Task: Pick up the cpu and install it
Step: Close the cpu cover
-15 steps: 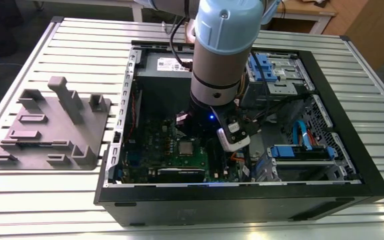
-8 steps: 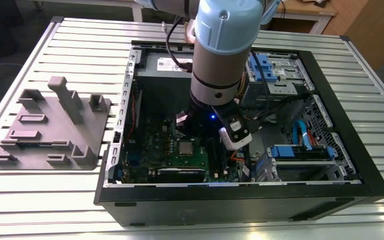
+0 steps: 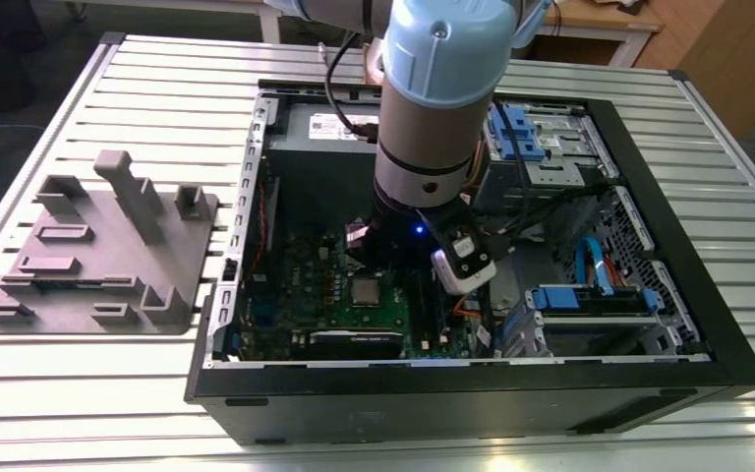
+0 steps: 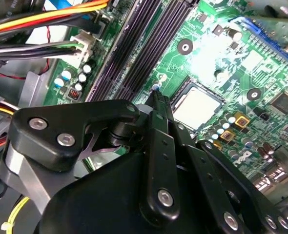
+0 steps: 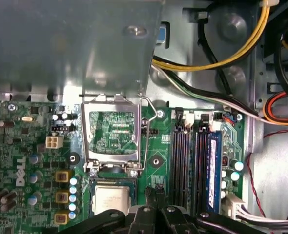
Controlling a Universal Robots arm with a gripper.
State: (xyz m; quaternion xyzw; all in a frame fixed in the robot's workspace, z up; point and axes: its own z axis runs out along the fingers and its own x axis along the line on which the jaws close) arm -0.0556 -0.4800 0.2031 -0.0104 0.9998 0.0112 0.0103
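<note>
My fingers (image 4: pixel 159 127) are pressed together with nothing between them, their tips hanging just above the motherboard (image 5: pixel 17 161), right beside the socket and between it and the dark memory slots (image 5: pixel 193 165). The cpu (image 4: pixel 197 105) lies flat in the socket, silver top up, apart from my tips. I judge it already placed, with the load plate (image 5: pixel 112 131) beyond it tipped open and its wire lever (image 5: pixel 145 131) raised. To do this well I should move straight and slow, stay off the chip's edges, and check that it sits level in its frame without rocking. Cables crowd one side, so I should keep my wrist clear of them. Farther out, the open black computer case (image 3: pixel 483 393) lies on its side on a table (image 3: pixel 154 79) of ribbed metal slats. A grey plastic fixture (image 3: pixel 102 246) with upright posts rests at the exterior view's left. Wooden furniture (image 3: pixel 719 49) stands at the far right.
</note>
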